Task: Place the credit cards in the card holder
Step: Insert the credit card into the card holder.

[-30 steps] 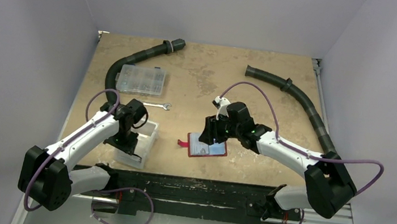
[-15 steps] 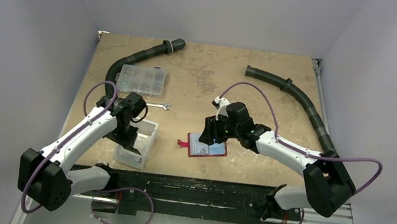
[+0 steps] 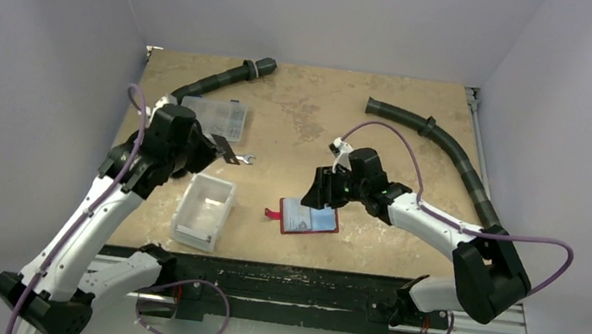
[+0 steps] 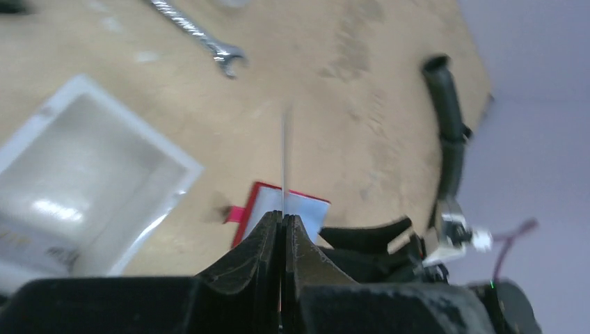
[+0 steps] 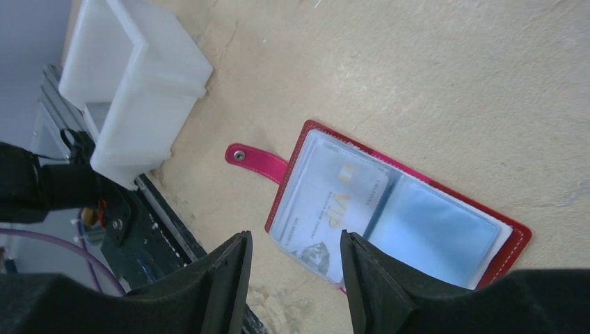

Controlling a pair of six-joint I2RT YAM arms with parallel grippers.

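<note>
The card holder (image 3: 309, 218) lies open on the table, red with a snap tab at its left and clear sleeves inside. In the right wrist view its left sleeve holds a light blue credit card (image 5: 334, 202) printed "VIP". My right gripper (image 5: 293, 240) hovers open just above that side of the card holder (image 5: 396, 209), with nothing between its fingers. My left gripper (image 4: 284, 217) is shut on another credit card (image 4: 284, 160), which shows edge-on as a thin pale line. In the top view the left gripper (image 3: 222, 149) is raised beyond the white bin.
A white rectangular bin (image 3: 204, 211) stands near the front edge, left of the card holder. Behind it lie a wrench (image 3: 240, 158) and a clear compartment box (image 3: 214, 116). Black hoses curve along the back left (image 3: 209, 84) and the right side (image 3: 449, 143).
My left arm has lifted out of the white bin and swung up and back with the card in its jaws. The right gripper has shifted slightly back over the card holder.
</note>
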